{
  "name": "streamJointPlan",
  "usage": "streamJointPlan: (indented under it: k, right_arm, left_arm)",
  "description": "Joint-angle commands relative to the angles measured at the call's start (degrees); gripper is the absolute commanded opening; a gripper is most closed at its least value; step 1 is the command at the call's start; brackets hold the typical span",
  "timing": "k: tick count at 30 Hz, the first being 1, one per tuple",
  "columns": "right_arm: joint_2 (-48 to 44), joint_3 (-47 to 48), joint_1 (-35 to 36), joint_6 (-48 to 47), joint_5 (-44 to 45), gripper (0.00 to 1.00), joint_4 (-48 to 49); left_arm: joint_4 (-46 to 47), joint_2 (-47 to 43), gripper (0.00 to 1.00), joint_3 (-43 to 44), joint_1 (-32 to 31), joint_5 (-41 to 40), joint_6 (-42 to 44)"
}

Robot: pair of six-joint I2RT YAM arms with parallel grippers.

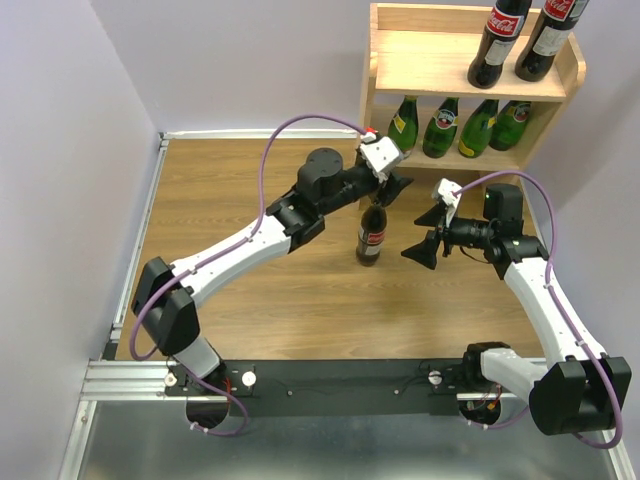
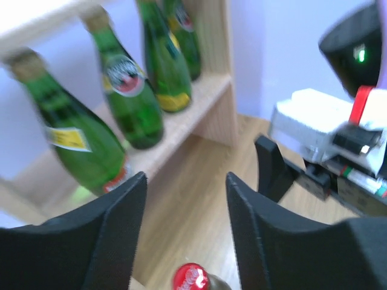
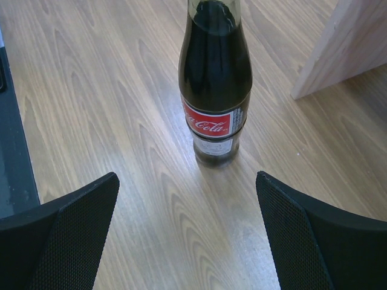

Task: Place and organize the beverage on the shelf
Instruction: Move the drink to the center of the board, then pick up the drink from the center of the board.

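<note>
Cola bottle (image 1: 370,236) upright, cap (image 2: 192,278) up | left jaws apart over cap | right jaws apart

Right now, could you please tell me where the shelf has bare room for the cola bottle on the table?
The top board is bare from its left rim to the two cola bottles at the right end. The lower tier is crowded: four green bottles stand side by side across it.
</note>
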Motion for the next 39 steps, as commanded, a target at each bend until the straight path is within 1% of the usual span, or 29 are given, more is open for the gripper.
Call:
streamJointPlan:
  k: [1, 2, 3, 5, 6, 7, 8, 9, 10, 11, 12, 13, 14, 15, 16, 17, 18, 22, 24, 26, 29, 30, 31, 32, 34, 35, 37, 38, 39]
  right_arm:
    - [0.0, -1.1, 0.2, -1.1, -0.5, 1.00, 0.6]
    - [0.0, -1.2, 0.3, -1.2, -1.4, 1.00, 0.6]
    - [0.2, -1.3, 0.2, -1.5, -2.3, 1.00, 0.6]
    - [1.0, -1.3, 0.3, -1.8, -4.8, 1.00, 0.7]
    - [1.5, -0.9, 0.3, -1.3, -5.2, 1.00, 0.7]
    - [2.2, 0.0, 0.2, 0.3, -5.5, 1.00, 0.7]
    - [3.8, 1.7, 0.3, 1.0, -6.2, 1.00, 0.7]
    - [4.6, 3.0, 0.3, 1.6, -6.0, 1.00, 0.7]
    - [5.6, 4.0, 1.0, 3.3, -5.2, 1.00, 0.8]
    - [6.4, 5.2, 1.7, 4.2, -2.9, 1.00, 0.7]
    - [7.9, 7.9, 2.8, 5.2, -1.1, 1.00, 0.9]
    - [8.6, 9.0, 5.1, 5.9, 0.8, 1.00, 1.0]
    - [8.9, 10.3, 6.5, 7.3, 4.9, 1.00, 1.3]
    - [9.5, 11.9, 7.7, 7.9, 6.8, 1.00, 2.7]
    - [9.7, 12.6, 9.8, 8.8, 8.5, 1.00, 3.5]
    - [9.9, 13.0, 10.9, 10.8, 12.3, 1.00, 4.6]
    - [10.1, 13.5, 11.8, 11.5, 13.9, 1.00, 6.1]
    - [10.9, 14.9, 15.9, 15.4, 22.2, 1.00, 11.1]
    - [11.2, 14.6, 16.9, 17.3, 24.8, 1.00, 13.8]
    - [12.2, 14.3, 18.0, 18.7, 24.9, 1.00, 15.0]
    - [13.4, 14.3, 20.0, 19.6, 26.5, 0.99, 17.0]
    - [14.2, 14.4, 20.2, 20.2, 27.5, 0.99, 18.1]
    - [14.6, 14.5, 20.4, 20.6, 27.9, 0.98, 18.5]
    - [15.0, 14.6, 20.5, 21.6, 28.5, 0.93, 18.8]
    - [15.7, 14.9, 20.5, 21.9, 29.0, 0.88, 19.3]
    - [15.6, 14.9, 20.6, 22.4, 28.9, 0.80, 19.4]
    - [15.7, 14.7, 20.6, 22.4, 28.1, 0.68, 19.5]
    - [15.6, 14.7, 20.6, 22.6, 27.9, 0.53, 19.5]
    - [15.5, 14.7, 20.7, 22.6, 27.8, 0.42, 19.6]
  left_arm:
    - [5.7, -6.4, 0.66, -2.8, 0.8, -7.1, 1.2]
    - [7.9, -8.8, 0.69, -3.9, 1.1, -8.7, 1.0]
    - [9.3, -10.3, 0.73, -7.2, 1.5, -10.0, 0.9]
    - [13.7, -15.4, 0.78, -11.3, 3.4, -11.8, -0.9]
    - [15.2, -17.2, 0.80, -16.4, 4.1, -11.8, -1.8]
    - [16.5, -19.0, 0.82, -19.0, 5.1, -11.2, -2.6]
    - [18.6, -22.6, 0.83, -21.7, 5.8, -10.7, -3.9]
    - [19.6, -24.2, 0.84, -27.3, 7.2, -9.9, -4.2]
    - [20.7, -25.8, 0.84, -30.4, 7.5, -8.0, -4.2]
    - [23.8, -29.0, 0.85, -33.5, 7.8, -7.5, -4.1]
    - [26.1, -30.3, 0.87, -40.1, 7.6, -7.1, -4.0]
    - [29.0, -31.7, 0.88, -43.4, 7.4, -6.8, -4.0]
    - [36.3, -33.6, 0.88, -46.7, 6.9, -6.3, -3.4]
    - [40.0, -34.5, 0.88, -52.5, 6.7, -5.6, -3.5]
    - [43.6, -35.1, 0.89, -55.1, 6.7, -6.7, -4.7]
    - [49.4, -35.7, 0.90, -57.6, 6.8, -7.9, -5.2]
    - [51.5, -35.7, 0.91, -61.4, 6.8, -8.7, -6.6]
    - [59.2, -33.7, 0.92, -67.1, 6.8, -10.4, -7.1]
    - [65.8, -30.8, 0.92, -69.7, 6.8, -10.1, -6.2]
    - [72.2, -26.7, 0.92, -70.6, 6.7, -8.5, -5.7]
    - [77.5, -20.4, 0.92, -70.3, 6.5, -6.3, -5.7]
    - [78.7, -18.7, 0.92, -69.7, 6.2, -5.9, -4.2]
    - [80.0, -17.2, 0.92, -69.5, 6.0, -5.4, -3.8]
    - [83.2, -14.4, 0.92, -69.4, 5.5, -5.5, -3.2]
    - [86.6, -12.1, 0.92, -69.4, 4.7, -6.0, -1.4]
    - [89.1, -10.2, 0.92, -69.3, 4.5, -6.1, -1.1]
    - [90.0, -8.7, 0.92, -68.4, 4.1, -6.5, -0.2]
    - [89.3, -7.4, 0.92, -67.8, 3.8, -6.4, -0.1]
    - [89.0, -6.8, 0.92, -66.6, 3.7, -6.4, 0.3]
